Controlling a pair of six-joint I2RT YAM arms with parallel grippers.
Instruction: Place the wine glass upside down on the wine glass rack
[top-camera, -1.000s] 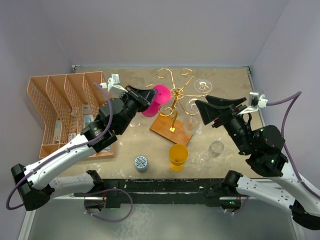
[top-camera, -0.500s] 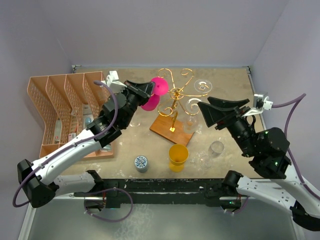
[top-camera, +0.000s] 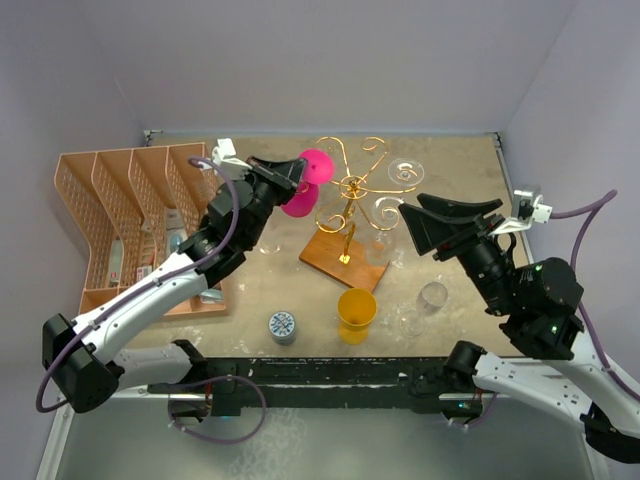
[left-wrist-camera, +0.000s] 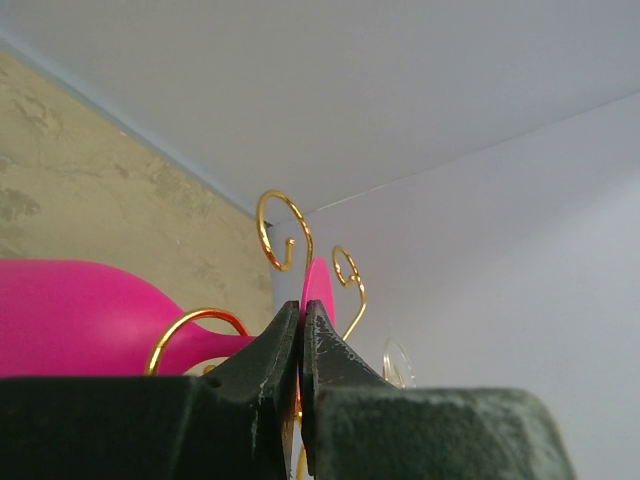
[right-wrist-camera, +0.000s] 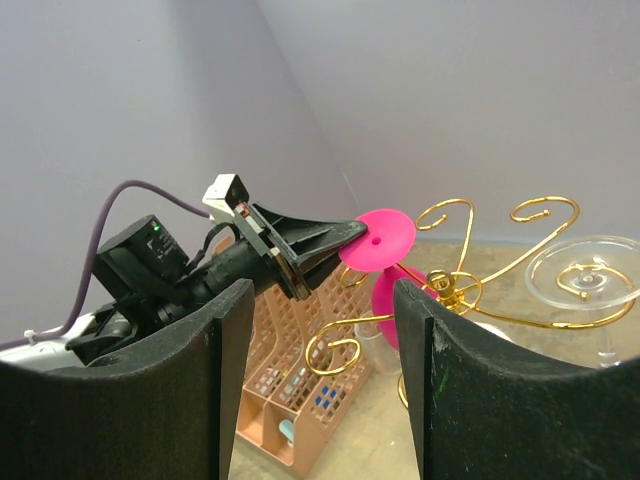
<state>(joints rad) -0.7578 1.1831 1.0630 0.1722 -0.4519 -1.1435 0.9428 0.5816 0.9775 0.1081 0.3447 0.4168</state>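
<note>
A glossy magenta wine glass (top-camera: 300, 203) is clamped at the edge of its foot by the left hand (top-camera: 297, 173), at ten o'clock of the gold scroll-wire rack (top-camera: 352, 188); the right hand (top-camera: 447, 212) is spread wide.

My left arm (top-camera: 140, 305) and right arm (top-camera: 530, 378) are white shells joined by bulky black motor housings. A purple cable (top-camera: 40, 385) loops off each, at the left and right edges of the top view. My left gripper (left-wrist-camera: 300, 315) and right gripper (top-camera: 425, 215) are matte black wedges, scuffed grey along the edges. A small white block (top-camera: 225, 155) sits on each wrist.
</note>
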